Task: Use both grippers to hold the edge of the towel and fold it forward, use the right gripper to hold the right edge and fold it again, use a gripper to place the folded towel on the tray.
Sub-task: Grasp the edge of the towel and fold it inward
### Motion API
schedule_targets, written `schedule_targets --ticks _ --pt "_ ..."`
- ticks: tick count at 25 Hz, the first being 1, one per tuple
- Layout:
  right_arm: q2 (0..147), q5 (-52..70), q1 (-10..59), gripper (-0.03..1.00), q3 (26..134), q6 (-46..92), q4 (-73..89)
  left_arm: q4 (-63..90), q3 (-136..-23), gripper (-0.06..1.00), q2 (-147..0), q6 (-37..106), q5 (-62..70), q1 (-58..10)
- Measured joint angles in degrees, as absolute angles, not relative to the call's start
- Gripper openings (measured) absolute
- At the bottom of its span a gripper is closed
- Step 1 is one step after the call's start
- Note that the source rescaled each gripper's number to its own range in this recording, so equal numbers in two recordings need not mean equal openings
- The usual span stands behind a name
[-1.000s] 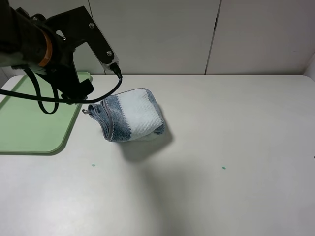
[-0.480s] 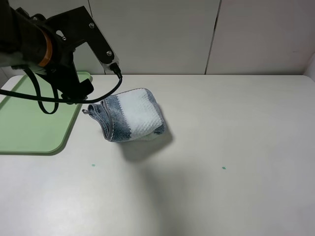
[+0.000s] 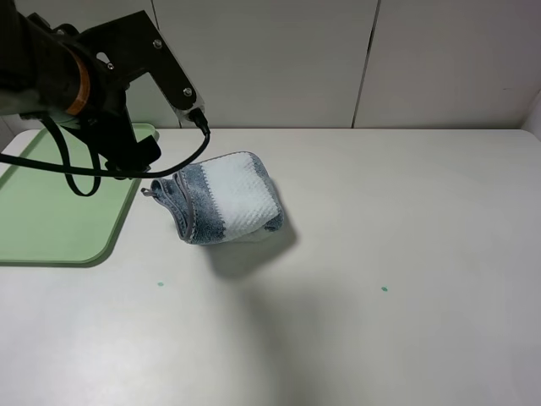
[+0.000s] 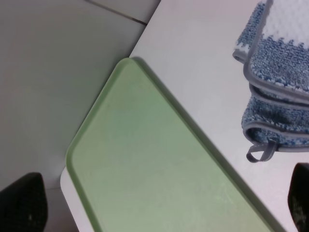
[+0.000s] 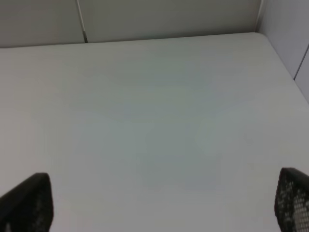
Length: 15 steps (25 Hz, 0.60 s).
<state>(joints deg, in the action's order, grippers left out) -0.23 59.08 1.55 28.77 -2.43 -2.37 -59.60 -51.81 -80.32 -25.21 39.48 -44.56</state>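
The towel (image 3: pixel 226 199) lies folded into a thick bundle on the white table, just right of the tray (image 3: pixel 51 211), touching neither gripper. In the left wrist view its stacked grey hems (image 4: pixel 270 92) and small loop (image 4: pixel 260 152) face the pale green tray (image 4: pixel 154 179). My left gripper (image 3: pixel 135 159) hangs over the tray's far right corner, left of the towel; its jaws (image 4: pixel 161 212) stand wide open and empty. The right gripper (image 5: pixel 159 203) is open over bare table and holds nothing. It is out of the high view.
Two small green marks (image 3: pixel 160 284) (image 3: pixel 385 288) dot the table in front of the towel. A panelled wall (image 3: pixel 363 59) closes the back. The left arm's black cable (image 3: pixel 169 165) loops down near the towel's far left corner.
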Motion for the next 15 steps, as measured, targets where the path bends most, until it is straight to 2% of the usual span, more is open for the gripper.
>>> schedule_targets --ticks 4,15 --pt "-0.23 59.08 -0.47 1.00 28.77 0.00 -0.73 -59.60 -51.81 1.00 -80.32 -25.21 39.11 -44.56" --pt "-0.23 59.04 -0.68 1.00 28.77 0.00 0.53 -59.60 -51.81 1.00 -80.32 -25.21 39.04 -44.56"
